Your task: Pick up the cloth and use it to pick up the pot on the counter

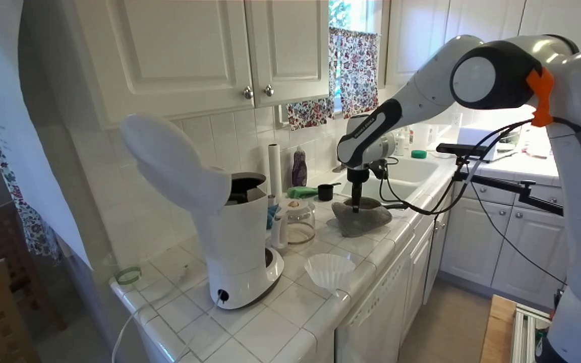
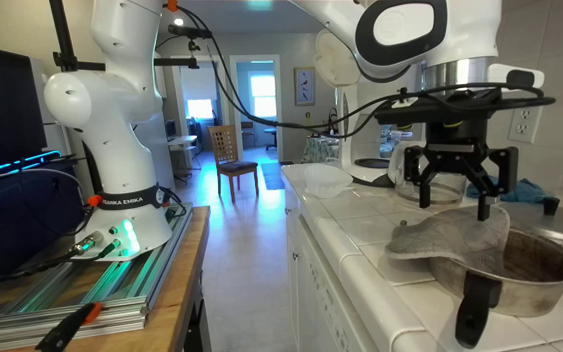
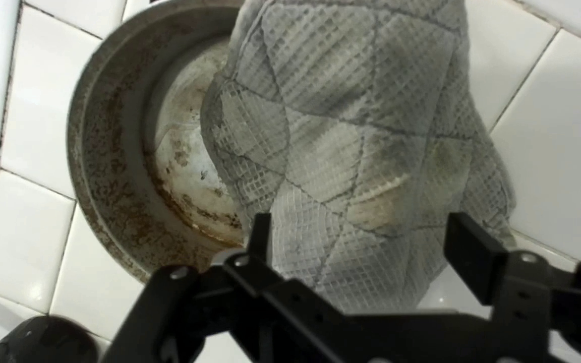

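Note:
The cloth is a limp grey quilted pad and shows in both exterior views (image 1: 358, 225) (image 2: 450, 237) and in the wrist view (image 3: 341, 146). It lies over one side of the pot's rim, partly inside the pot and partly hanging out over the tiles. The pot is low, round and grey with a stained inside and a dark handle; it stands on the counter (image 2: 530, 296) (image 3: 114, 166). My gripper (image 2: 453, 203) (image 3: 360, 232) is open above the cloth, its fingers apart on either side of part of it. Whether the tips touch the cloth I cannot tell.
A white coffee machine (image 1: 237, 247), a glass carafe (image 1: 300, 222) and a paper filter (image 1: 328, 269) stand along the counter. A metal lid (image 2: 550, 222) and a blue rag (image 2: 526, 191) lie behind the pot. A black cup (image 1: 325, 192) and the sink (image 1: 411, 174) are nearby.

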{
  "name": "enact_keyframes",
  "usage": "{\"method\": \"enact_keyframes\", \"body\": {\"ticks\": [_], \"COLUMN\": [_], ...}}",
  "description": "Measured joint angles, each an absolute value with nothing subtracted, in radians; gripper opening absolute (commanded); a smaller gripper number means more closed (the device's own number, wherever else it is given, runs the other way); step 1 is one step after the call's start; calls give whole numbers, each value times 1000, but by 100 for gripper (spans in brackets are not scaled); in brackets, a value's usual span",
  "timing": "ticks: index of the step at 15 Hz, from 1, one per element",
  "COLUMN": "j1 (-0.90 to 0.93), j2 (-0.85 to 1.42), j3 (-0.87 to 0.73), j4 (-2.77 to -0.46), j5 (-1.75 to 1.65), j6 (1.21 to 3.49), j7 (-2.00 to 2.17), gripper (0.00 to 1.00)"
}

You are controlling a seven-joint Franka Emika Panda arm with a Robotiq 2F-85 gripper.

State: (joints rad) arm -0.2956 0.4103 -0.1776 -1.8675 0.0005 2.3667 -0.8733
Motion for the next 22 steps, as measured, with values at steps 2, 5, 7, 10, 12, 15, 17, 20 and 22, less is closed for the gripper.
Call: {"method": "enact_keyframes", "body": {"ticks": [2,5,7,10,12,15,17,20,22], "j1": [-293,-294,-294,-293,-293,-293,-293,-293,-293], "j2": [410,414,419,433,441,444,444,444,444], "j3": [-175,-167,-160,-155,-155,-156,-156,-156,-157], "j4": [-1862,-1855,-1851,-1842,-1836,-1827,-1823,-1822,-1821], "j5": [-7,-7,-7,-7,-8,-23,-33,-40,-50], "j6": [2367,2351,2327,2295,2288,2288,2288,2288,2288], "j7": [-861,-853,-849,-838,-823,-785,-757,-725,-704], "gripper": [100,74,71,50,36,16,2,1,2]}}
